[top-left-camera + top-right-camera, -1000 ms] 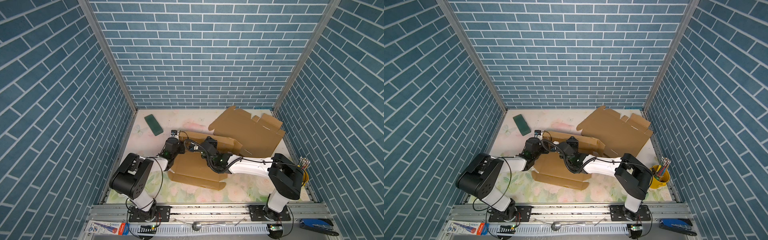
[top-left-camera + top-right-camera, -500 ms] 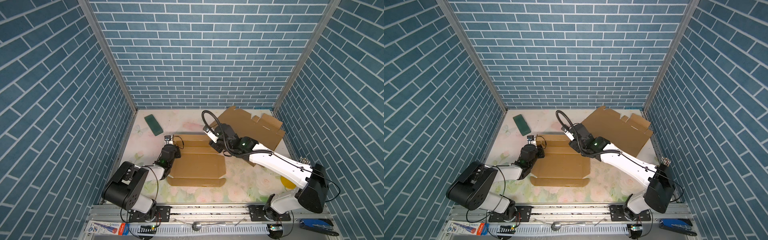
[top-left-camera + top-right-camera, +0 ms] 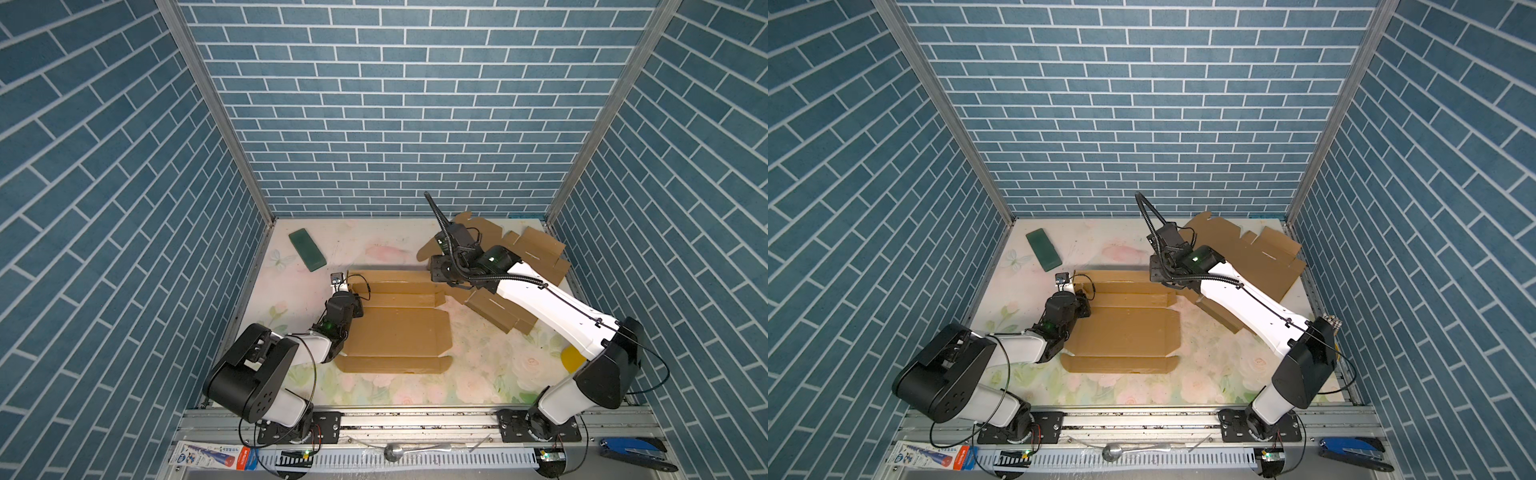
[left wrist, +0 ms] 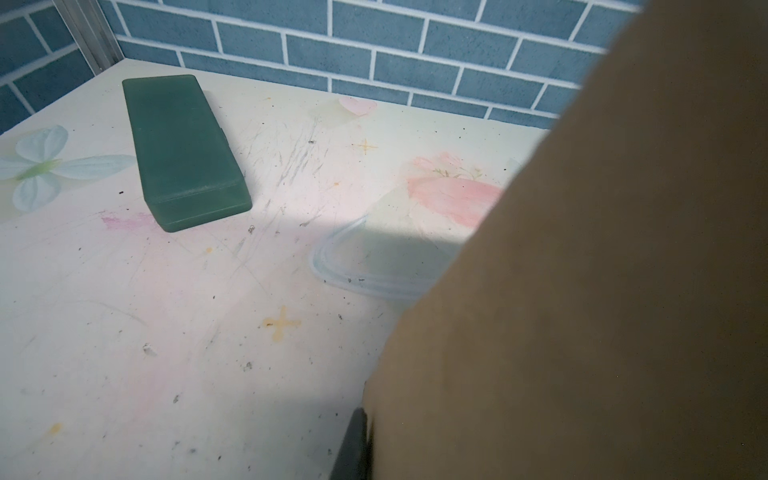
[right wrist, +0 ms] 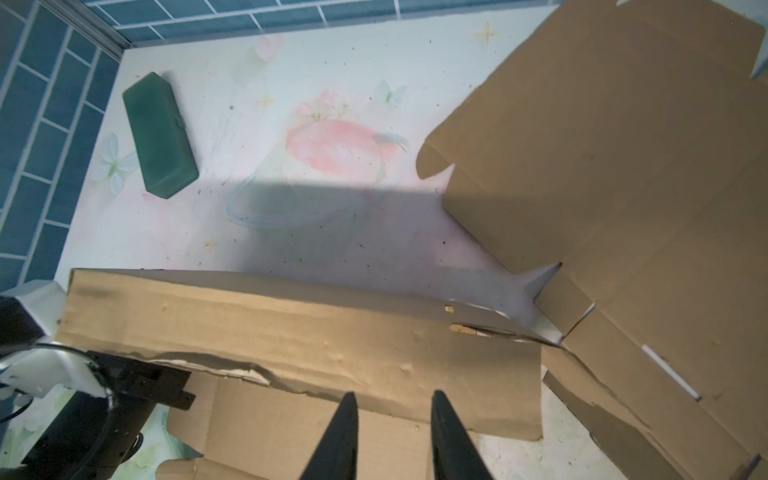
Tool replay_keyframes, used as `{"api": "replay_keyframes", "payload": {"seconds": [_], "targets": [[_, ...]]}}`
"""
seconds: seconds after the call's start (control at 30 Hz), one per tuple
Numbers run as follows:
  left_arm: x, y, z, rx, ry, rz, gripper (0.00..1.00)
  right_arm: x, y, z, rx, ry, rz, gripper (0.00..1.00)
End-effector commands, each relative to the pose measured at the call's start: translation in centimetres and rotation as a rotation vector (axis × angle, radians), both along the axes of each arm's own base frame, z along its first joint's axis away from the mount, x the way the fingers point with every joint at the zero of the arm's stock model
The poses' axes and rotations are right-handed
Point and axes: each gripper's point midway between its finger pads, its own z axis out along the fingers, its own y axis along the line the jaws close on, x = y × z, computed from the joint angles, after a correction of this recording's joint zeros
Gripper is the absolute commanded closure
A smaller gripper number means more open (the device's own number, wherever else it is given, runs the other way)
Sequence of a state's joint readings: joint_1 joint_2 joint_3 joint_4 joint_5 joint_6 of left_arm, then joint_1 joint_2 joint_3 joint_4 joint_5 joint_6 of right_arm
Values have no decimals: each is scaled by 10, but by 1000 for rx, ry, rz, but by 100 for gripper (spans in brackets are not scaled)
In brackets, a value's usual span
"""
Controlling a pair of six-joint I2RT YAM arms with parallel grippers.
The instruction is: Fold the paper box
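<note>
Left claw is pinching the cardboard box by its side edge; right claw is hanging open over the back flap.

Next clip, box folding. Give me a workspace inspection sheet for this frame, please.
Surface: floral table top, scuffed and speckled.
Job's things: cardboard box half-formed at centre, far wall raised; spare flat blank far right.
Clutter: green case far left; yellow cup near right, partly hidden; spoon and blue tool in front, off the table.
Grippers: left gripper shut on the box's left flap; right gripper open over the far wall.
Cables: black conduit arches above right gripper.
Surroundings: blue brick walls.
</note>
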State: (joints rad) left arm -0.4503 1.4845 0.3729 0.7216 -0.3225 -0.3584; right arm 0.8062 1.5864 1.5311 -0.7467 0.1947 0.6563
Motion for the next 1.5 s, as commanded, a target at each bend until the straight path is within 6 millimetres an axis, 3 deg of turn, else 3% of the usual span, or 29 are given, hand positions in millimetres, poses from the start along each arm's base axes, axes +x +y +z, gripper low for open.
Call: {"api": "replay_keyframes", "payload": {"seconds": [0.0, 0.5, 0.6, 0.73, 0.9, 1.07, 1.47], "targets": [[-4, 6, -2, 37, -5, 18, 88, -4, 3, 3, 39, 53, -82, 66], [-6, 4, -5, 31, -6, 5, 88, 4, 2, -65, -103, 158, -99, 63], [-7, 4, -6, 33, -2, 3, 88, 3, 4, -62, -66, 161, -90, 63], [-8, 4, -6, 34, -1, 5, 88, 3, 10, -39, 40, 140, -41, 61], [-8, 4, -7, 37, 2, 2, 88, 2, -10, -13, 86, 109, 1, 51], [-8, 3, -7, 39, 1, -2, 88, 0, -32, -21, 33, 174, -11, 42], [-8, 3, -7, 42, 2, -2, 89, 8, -6, -42, 112, 255, -17, 31]]}}
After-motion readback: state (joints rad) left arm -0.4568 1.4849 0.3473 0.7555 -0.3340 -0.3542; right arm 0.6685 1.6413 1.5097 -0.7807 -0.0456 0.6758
